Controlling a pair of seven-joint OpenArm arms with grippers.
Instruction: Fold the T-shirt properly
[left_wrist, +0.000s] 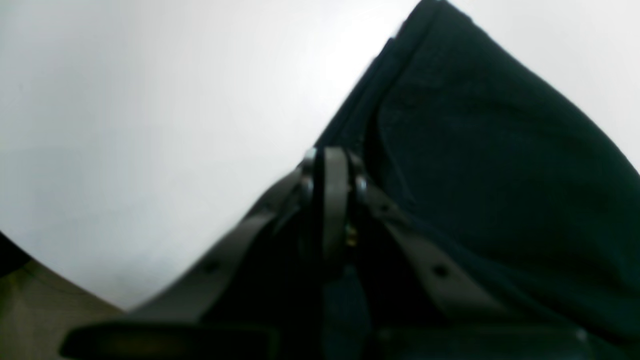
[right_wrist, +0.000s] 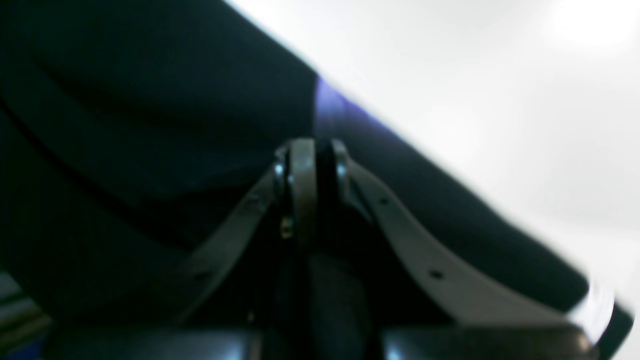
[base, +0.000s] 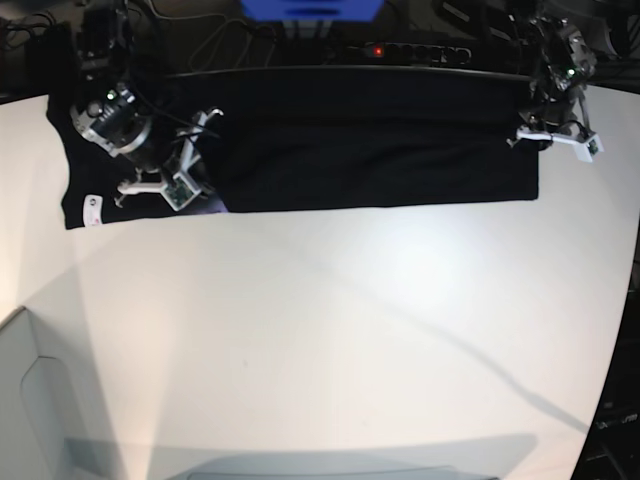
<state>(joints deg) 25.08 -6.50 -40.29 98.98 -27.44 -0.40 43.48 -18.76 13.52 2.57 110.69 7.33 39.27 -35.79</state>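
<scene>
The smooth white tabletop (base: 330, 340) fills the near part of the scene. Beyond it, the large black cloth T-shirt (base: 370, 150) lies as a long band along the table's far edge, its small white tag (base: 91, 208) at the left end. At the left, the right gripper (right_wrist: 310, 155) is closed, pinching the black cloth. At the far right, the left gripper (left_wrist: 334, 165) is closed on the shirt's edge.

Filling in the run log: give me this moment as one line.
stage: mid-fold | T-shirt: long band at table's far edge | left gripper: shut on T-shirt | right gripper: shut on T-shirt
</scene>
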